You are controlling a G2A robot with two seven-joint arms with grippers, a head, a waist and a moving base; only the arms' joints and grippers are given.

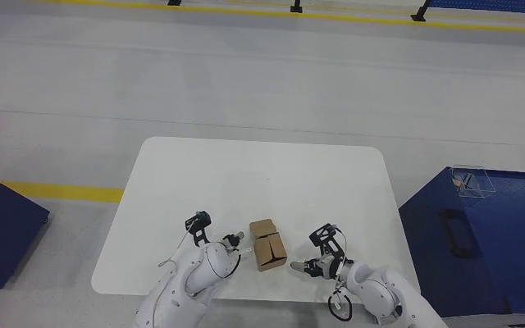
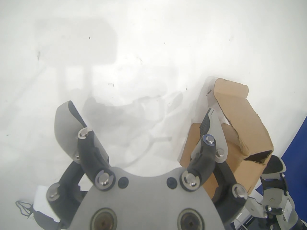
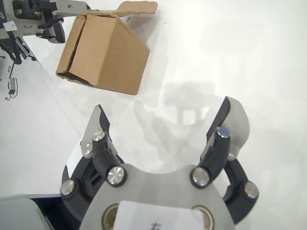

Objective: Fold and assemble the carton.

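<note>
A small brown carton [image 1: 267, 244] lies on the white table [image 1: 246, 176] near its front edge, between my two arms. Its body is formed into a box. One flap [image 3: 140, 7] sticks out at the far end, and the near end [image 3: 72, 56] shows a gap between loosely folded flaps. My left gripper [image 2: 139, 110] is open beside the carton [image 2: 242, 120], with one of its fingers [image 2: 211, 123] close to the carton's side. My right gripper [image 3: 163, 116] is open over bare table, a short way from the carton [image 3: 108, 56] and apart from it.
A dark blue bin [image 1: 459, 238] stands right of the table with a clear container [image 1: 472, 180] on it. Another blue bin [image 1: 16, 225] is at the left. The table's front edge [image 1: 246, 295] runs just behind both grippers; open tabletop lies beyond the carton.
</note>
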